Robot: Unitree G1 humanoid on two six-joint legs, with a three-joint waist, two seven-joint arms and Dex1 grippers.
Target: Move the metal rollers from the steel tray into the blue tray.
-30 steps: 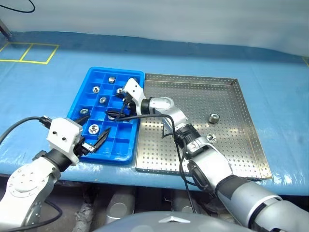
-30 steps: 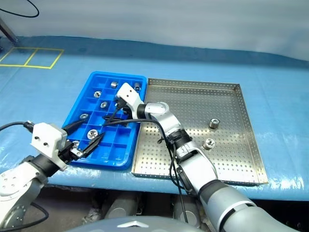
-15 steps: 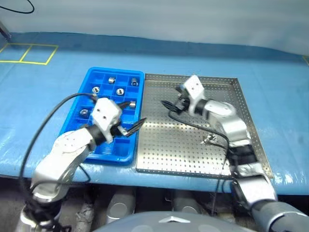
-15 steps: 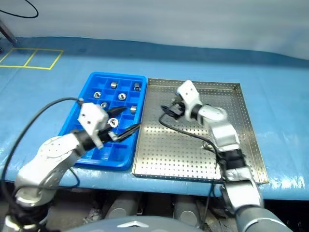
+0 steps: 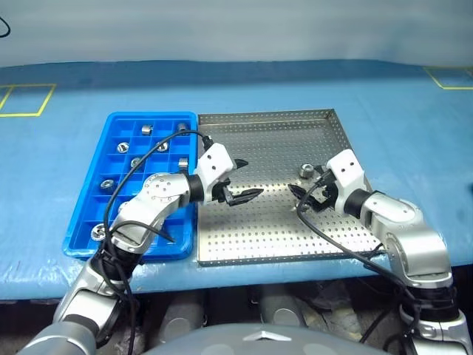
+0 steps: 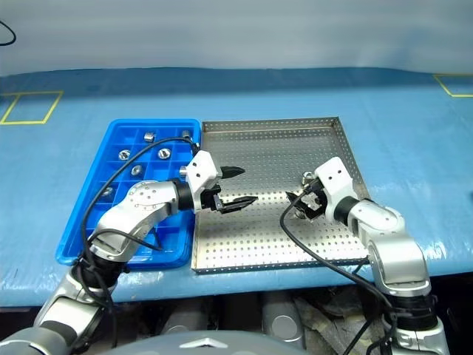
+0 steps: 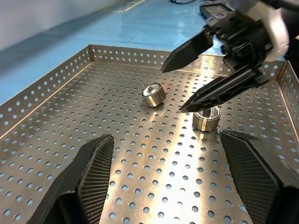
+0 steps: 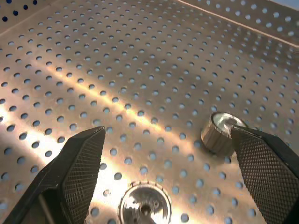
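Observation:
The steel tray (image 5: pixel 266 140) lies mid-table with the blue tray (image 5: pixel 86 203) against its left side. Two metal rollers (image 7: pixel 153 94) (image 7: pixel 206 119) rest on the perforated floor toward the steel tray's right. My right gripper (image 5: pixel 297 198) hovers open just over them, one roller (image 8: pixel 219 133) beside a finger, the other (image 8: pixel 144 205) nearer the wrist. My left gripper (image 5: pixel 251 177) is open and empty above the steel tray's left half, pointing at the rollers. Several rollers (image 5: pixel 135 163) sit in the blue tray's compartments.
Pale blue cover (image 5: pixel 414 126) spreads over the table around both trays. Yellow tape squares (image 5: pixel 26 98) mark the far corners. Black cables loop from both wrists over the trays.
The camera has shifted. My right gripper swung from over the blue tray to the rollers in the steel tray. My left gripper moved right, from the blue tray to over the steel tray.

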